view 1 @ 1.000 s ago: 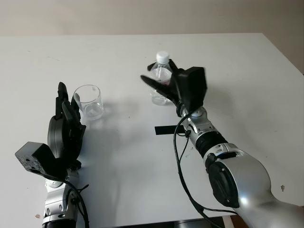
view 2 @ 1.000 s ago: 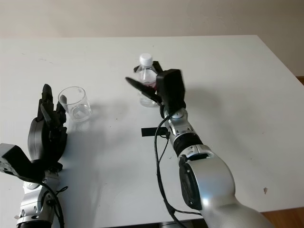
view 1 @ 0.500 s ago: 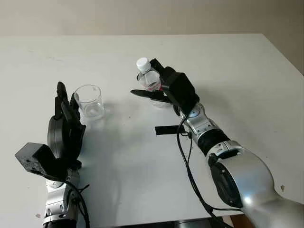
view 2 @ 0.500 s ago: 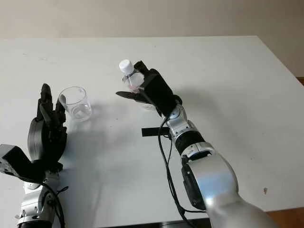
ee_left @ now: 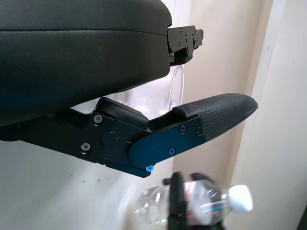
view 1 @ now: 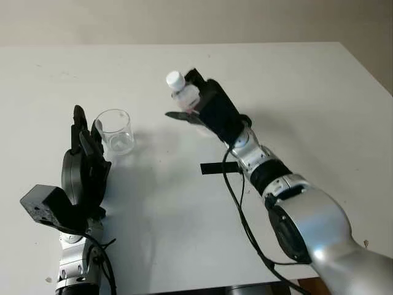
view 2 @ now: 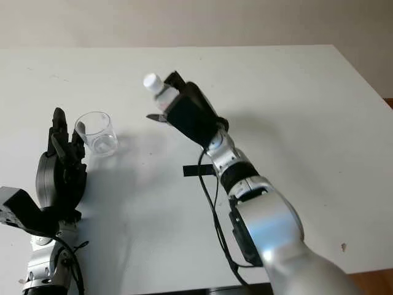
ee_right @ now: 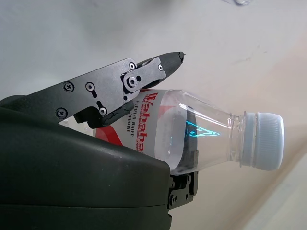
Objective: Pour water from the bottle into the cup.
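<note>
Though tilted cupward, capped clear bottle (view 1: 183, 93).

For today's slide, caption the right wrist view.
Right hand grips a capped water bottle, held tilted above the white table.

White table (view 1: 319, 98) spreads before me. Short black tape strip (view 1: 216, 168) lies flat near its middle. Tan wall (view 1: 184, 18) behind my table's far edge.
</note>
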